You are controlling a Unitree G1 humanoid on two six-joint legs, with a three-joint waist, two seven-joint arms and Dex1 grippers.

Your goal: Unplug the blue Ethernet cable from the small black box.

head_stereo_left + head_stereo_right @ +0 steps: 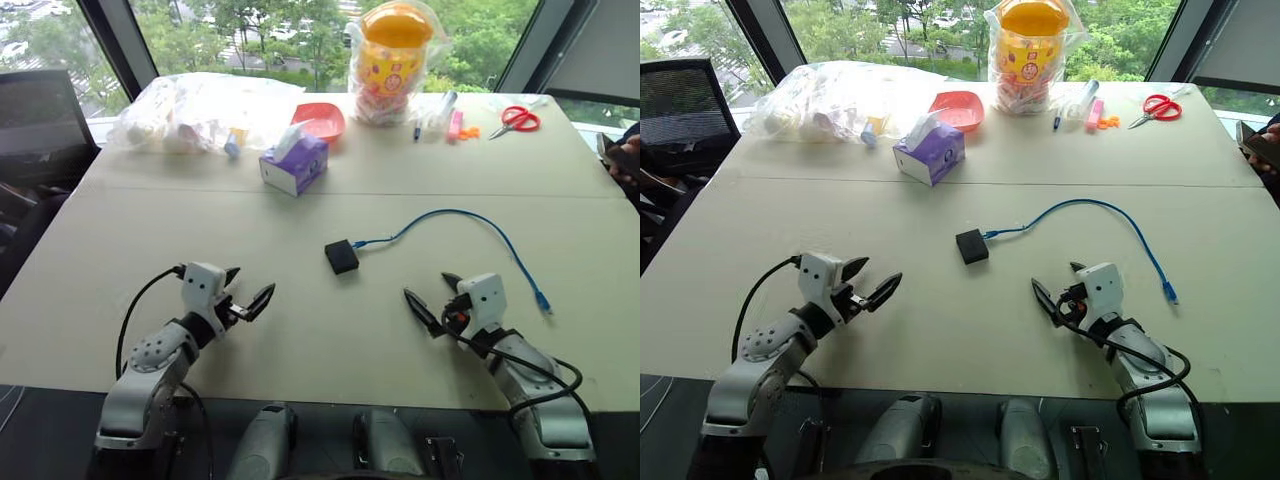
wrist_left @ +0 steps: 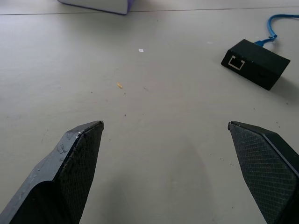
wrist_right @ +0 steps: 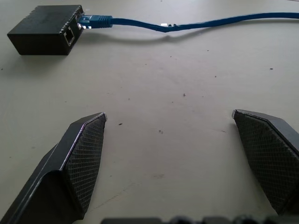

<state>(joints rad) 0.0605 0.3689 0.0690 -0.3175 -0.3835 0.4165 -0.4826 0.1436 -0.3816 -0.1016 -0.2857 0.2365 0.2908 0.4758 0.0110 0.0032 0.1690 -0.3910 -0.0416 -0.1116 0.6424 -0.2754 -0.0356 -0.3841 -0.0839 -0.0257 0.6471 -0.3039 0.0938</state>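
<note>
Pale table [image 1: 150,250] under tall windows, trees beyond the glass, clutter pushed to the far edge: purple tissue box [image 1: 294,165], red bowl [image 1: 320,122], clear bags [image 1: 190,112], bagged yellow tub [image 1: 395,60], red scissors [image 1: 518,120]. Near half left bare, likely so as to give both arms room around the work. At its middle, the small black box [image 1: 341,257], flat on the table, roughly between the two arms and a little beyond them. Still plugged into its right-hand side, the blue Ethernet cable [image 1: 470,217], arching away to the right and curving back to a loose plug lying on the table just beyond the right arm. Seen in the right wrist view: the blue plug seated beside a second, empty port. Left gripper [image 1: 247,288] low over the near table, fingers spread wide, nothing between them, aimed inward toward the box. Right gripper [image 1: 433,297] mirrored on the other side, also spread wide and empty, aimed inward at the plugged end. Both well short of box and cable. Probably a ready stance: left side placed to pin the box, right side placed to take the plug, since a light box would likely slide if pulled unheld. Unplugging not yet begun.
</note>
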